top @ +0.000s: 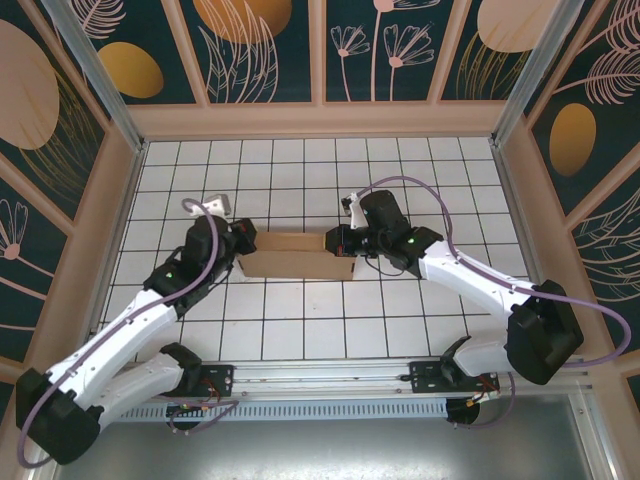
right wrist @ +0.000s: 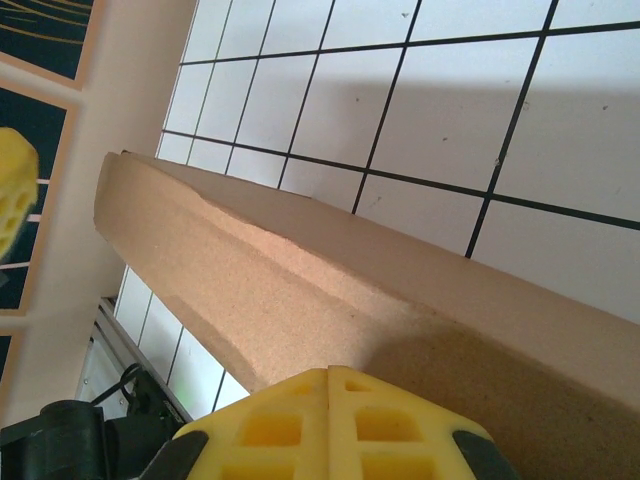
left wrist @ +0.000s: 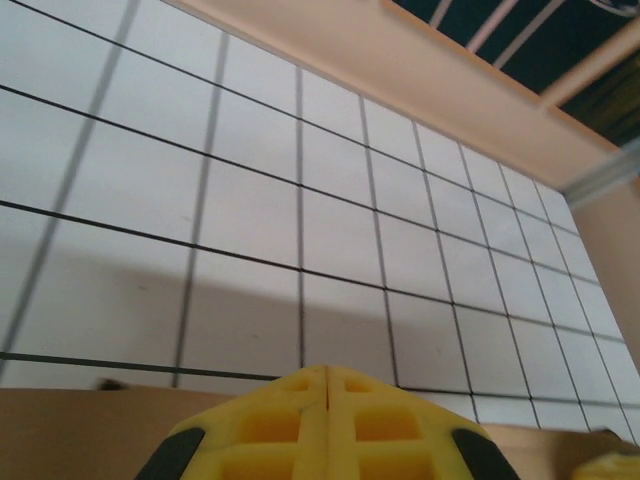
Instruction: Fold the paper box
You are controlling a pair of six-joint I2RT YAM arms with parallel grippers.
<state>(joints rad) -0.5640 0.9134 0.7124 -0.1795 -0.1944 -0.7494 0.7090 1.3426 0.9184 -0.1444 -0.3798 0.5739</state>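
Note:
The paper box is a long, low brown cardboard shape lying across the middle of the tiled floor. My left gripper sits at its left end and my right gripper at its right end. In the left wrist view the yellow fingers meet tip to tip, shut with nothing between them, just above a cardboard edge. In the right wrist view the gripper is shut the same way, its tips over the box's long brown panel, which runs off to the upper left.
White floor tiles with black lines surround the box. Tan walls with dark floral panels close the back and sides. A metal rail carries the arm bases along the near edge.

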